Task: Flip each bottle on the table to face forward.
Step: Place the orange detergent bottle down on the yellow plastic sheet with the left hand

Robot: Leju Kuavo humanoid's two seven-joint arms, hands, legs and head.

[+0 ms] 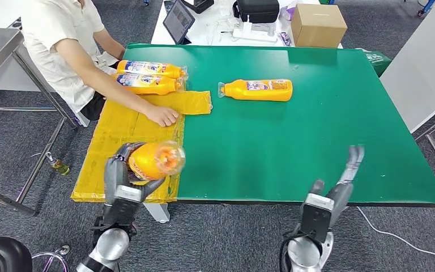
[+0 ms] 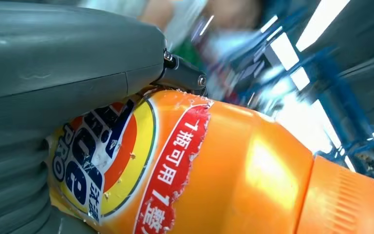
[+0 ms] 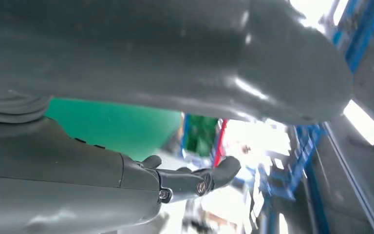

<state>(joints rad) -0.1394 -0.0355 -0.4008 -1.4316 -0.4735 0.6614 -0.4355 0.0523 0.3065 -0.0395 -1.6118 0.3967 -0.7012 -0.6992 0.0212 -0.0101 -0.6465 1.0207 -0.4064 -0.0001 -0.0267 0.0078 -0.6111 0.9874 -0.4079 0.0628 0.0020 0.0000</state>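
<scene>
The orange plastic bottle with a blue, red and yellow label (image 1: pixel 154 160) is sitting in the left hand (image 1: pixel 126 175), raised above the near left corner of the green-topped table (image 1: pixel 317 136), over the yellow plastic sheet (image 1: pixel 119 141) that is covering that end. The fingers are wrapping around the bottle's body, and its capped end is facing the camera in the head view. In the left wrist view the label of the bottle (image 2: pixel 126 161) is lying directly against the grey cover of the hand (image 2: pixel 53 73).

A second orange bottle (image 1: pixel 257 89) is lying on its side near the middle of the table, cap pointing left. Two more orange bottles (image 1: pixel 150 76) are lying side by side at the far left, touching each other, beside a seated person in a white shirt (image 1: pixel 62 34), whose hand (image 1: pixel 163 115) is resting on the yellow sheet.

The right hand (image 1: pixel 340 181) is hovering at the near right edge of the table, fingers spread and holding nothing. A brown cardboard box (image 1: pixel 317 24) is standing beyond the far edge.
</scene>
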